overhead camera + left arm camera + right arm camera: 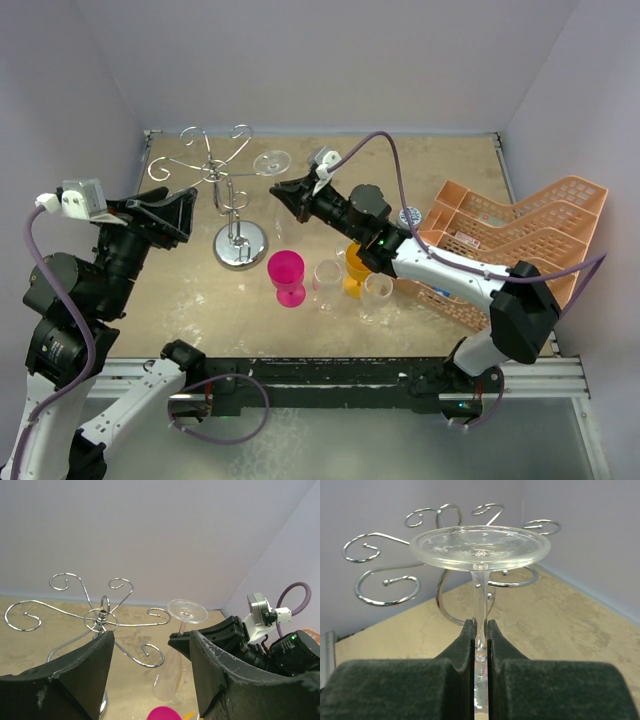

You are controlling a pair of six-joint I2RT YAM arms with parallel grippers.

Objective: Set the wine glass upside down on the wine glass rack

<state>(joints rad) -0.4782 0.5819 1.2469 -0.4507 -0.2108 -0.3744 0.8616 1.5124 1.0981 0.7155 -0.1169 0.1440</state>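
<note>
A clear wine glass hangs upside down, its round foot [271, 161] uppermost. My right gripper [281, 191] is shut on its stem, seen close up in the right wrist view [480, 630] with the foot [480, 547] above the fingers. The chrome wine glass rack [226, 180] stands just left of the glass on its round mirror base [240, 246]. Its scroll arms [385, 582] lie behind the foot at about the same height. My left gripper [185, 213] is open and empty, left of the rack. Its view shows the rack hub [102, 617] and the held glass [187, 611].
A pink glass [286, 275], two clear glasses [327, 280] and an orange glass [355, 266] stand in a row in front of the rack. A peach plastic crate [510, 240] sits at the right. Walls close in the back and sides.
</note>
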